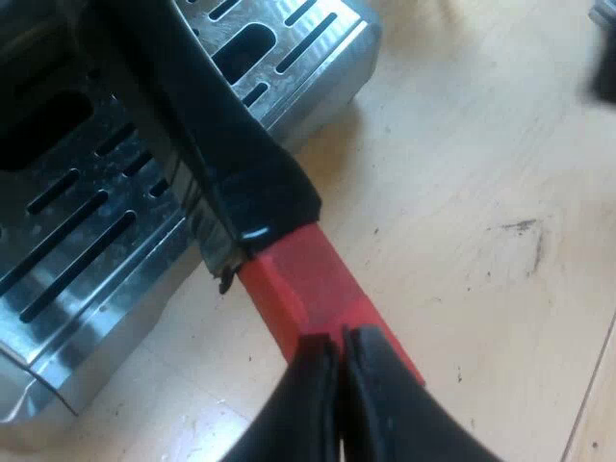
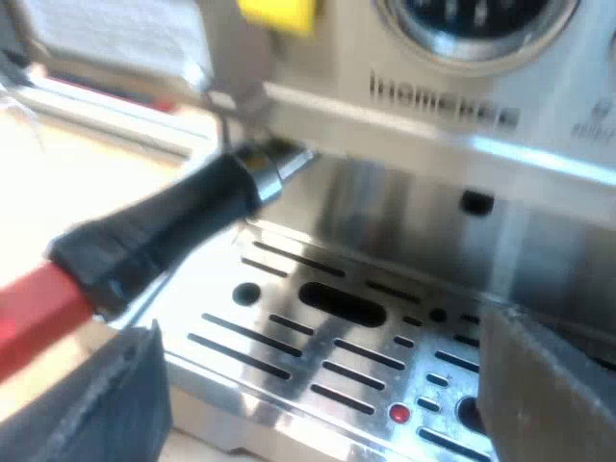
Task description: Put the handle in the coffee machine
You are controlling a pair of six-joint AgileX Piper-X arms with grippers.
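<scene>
In the left wrist view, the left gripper [image 1: 342,339] is at the tip of the handle [image 1: 217,144]. Its two black fingers [image 1: 303,404] are squeezed together with just a thin crack between them. They hold nothing, and their tips are right at the red end [image 1: 308,279]. The handle's black part runs on from the red end over the corner of the machine's metal tray [image 1: 87,250], which has long slots. The red end sticks out past the tray, over the light wooden table [image 1: 472,173]. In the right wrist view, the right gripper [image 2: 318,332] is spread wide and holds nothing. One finger is near the red end [image 2: 38,313] and the other is over the tray [image 2: 318,356]. The handle [image 2: 164,231] slants up from the red end to the machine [image 2: 433,125]. Its shiny metal neck [image 2: 284,162] goes in under the machine's front, above the tray. I cannot tell if it is locked in. A round dial [image 2: 472,19] is on the machine's front, with a yellow thing [image 2: 277,12] near it. A small red dot [image 2: 398,414] sits on the tray.
</scene>
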